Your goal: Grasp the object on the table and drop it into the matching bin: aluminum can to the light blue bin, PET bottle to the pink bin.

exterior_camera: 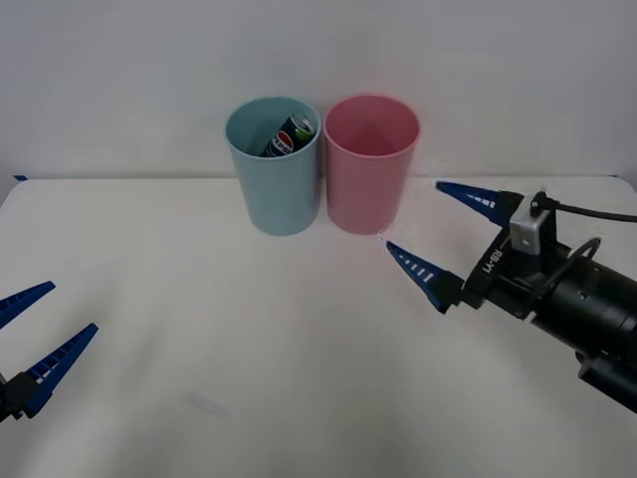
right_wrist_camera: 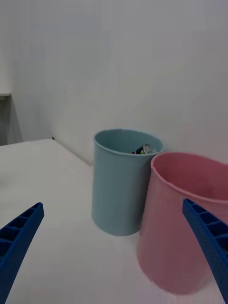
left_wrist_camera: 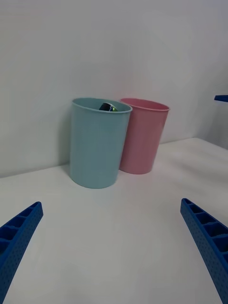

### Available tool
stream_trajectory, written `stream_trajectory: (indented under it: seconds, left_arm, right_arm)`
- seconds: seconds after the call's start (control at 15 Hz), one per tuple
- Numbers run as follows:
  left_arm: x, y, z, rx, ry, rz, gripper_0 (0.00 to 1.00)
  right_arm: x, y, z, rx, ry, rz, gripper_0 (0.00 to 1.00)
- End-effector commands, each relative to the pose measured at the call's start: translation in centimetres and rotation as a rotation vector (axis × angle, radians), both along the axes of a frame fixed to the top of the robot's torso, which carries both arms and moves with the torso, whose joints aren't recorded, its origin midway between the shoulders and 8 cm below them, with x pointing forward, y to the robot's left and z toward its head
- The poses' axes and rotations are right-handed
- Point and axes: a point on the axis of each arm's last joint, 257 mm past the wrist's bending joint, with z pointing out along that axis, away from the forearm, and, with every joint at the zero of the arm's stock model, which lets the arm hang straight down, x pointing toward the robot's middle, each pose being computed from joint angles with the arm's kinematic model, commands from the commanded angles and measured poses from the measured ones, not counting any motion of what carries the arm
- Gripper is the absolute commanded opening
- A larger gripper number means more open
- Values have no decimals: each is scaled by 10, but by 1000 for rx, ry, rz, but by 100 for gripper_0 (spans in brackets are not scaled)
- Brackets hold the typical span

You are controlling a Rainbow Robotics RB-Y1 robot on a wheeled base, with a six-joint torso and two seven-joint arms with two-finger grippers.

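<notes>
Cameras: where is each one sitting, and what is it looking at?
Front view: above the arms, looking down at the table; both arms show.
Right wrist view: on the right arm, its open end effector facing the pink bin.
Left wrist view: on the left arm, its open end effector facing the light blue bin.
All share both bins and the aluminum can.

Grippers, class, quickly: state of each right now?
Left gripper: open, holding nothing, low over the table.
Right gripper: open, holding nothing, beside the pink bin.

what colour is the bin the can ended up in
Light blue: the can leans inside the light blue bin, beside the pink one. Clearest in the front view.
</notes>
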Motion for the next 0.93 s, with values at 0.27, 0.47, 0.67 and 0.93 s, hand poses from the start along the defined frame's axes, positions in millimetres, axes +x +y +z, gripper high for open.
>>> stream_trajectory:
  seconds: [0.27, 0.47, 0.67, 0.93]
  left_arm:
    - [0, 0, 0, 0, 0, 0, 100]
    - [0, 0, 0, 0, 0, 0, 100]
    - [0, 0, 0, 0, 0, 0, 100]
    - [0, 0, 0, 0, 0, 0, 100]
  right_arm:
    - [-36, -48, -29, -50, 78, 16, 100]
    - [-51, -73, -41, -72, 113, -2, 100]
    - [-64, -98, -47, -91, 140, -26, 100]
    - [-78, -126, -57, -67, 186, -18, 100]
